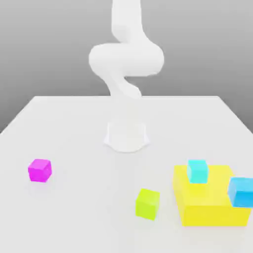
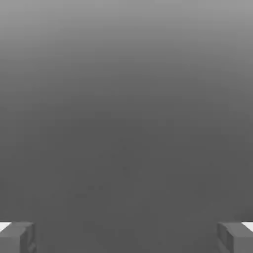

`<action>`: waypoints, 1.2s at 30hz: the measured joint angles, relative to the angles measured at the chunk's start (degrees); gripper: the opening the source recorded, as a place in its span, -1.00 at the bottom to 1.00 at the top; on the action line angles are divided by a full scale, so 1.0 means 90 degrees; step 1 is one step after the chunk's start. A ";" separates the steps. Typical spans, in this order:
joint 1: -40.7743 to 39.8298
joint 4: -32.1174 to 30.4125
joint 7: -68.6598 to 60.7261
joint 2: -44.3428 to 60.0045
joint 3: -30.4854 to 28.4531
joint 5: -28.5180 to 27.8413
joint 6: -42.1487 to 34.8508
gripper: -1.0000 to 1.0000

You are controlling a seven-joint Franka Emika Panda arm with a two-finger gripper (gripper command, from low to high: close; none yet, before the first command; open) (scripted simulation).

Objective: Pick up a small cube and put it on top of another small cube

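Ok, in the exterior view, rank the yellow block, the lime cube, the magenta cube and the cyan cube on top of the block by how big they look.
1. Yellow block, clearly largest.
2. Lime cube.
3. Magenta cube and cyan cube look alike; the lime cube's edge may just be nearness to the camera.

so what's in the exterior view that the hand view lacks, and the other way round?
Exterior view: the white table, the arm folded over its base, the magenta cube at the exterior view's left, the lime cube near the middle front, and the yellow block at the right with one cyan cube on top and another at its right edge.

Hand view: the two fingers, set wide apart, nothing between them, against plain grey.

Shared: the grey background, no object.
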 joint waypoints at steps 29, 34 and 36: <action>0.1860 -0.2826 -0.6620 0.5625 -0.0743 0.0636 0.3892 0.00; 0.1347 -0.2724 -0.6917 0.6329 -0.0120 0.1058 0.4459 -1.00; 0.1347 -0.2724 -0.6916 0.6329 -0.0120 0.1057 0.4456 -1.00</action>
